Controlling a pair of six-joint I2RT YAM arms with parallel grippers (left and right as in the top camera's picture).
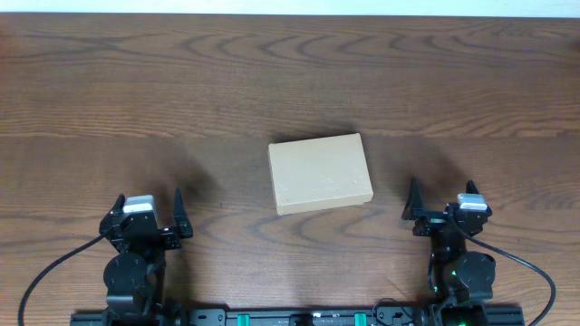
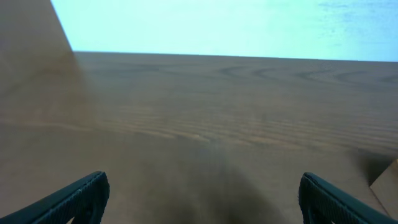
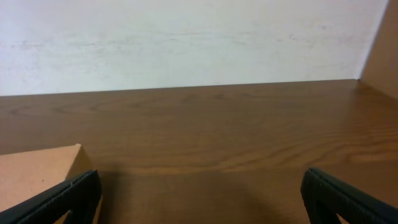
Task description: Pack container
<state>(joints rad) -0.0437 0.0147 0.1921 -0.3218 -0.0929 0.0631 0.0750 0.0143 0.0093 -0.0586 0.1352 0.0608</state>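
The container (image 1: pixel 319 173) is a plain tan cardboard box with its lid shut, lying flat in the middle of the wooden table. Its corner shows at the right edge of the left wrist view (image 2: pixel 388 180) and at the lower left of the right wrist view (image 3: pixel 34 174). My left gripper (image 1: pixel 148 206) is open and empty near the front edge, to the left of the box. My right gripper (image 1: pixel 444 201) is open and empty near the front edge, to the right of the box. No tools are in view.
The dark wooden table (image 1: pixel 290 81) runs to a white wall at the back (image 3: pixel 186 43). A black rail with the arm bases (image 1: pixel 299 317) lies along the front edge.
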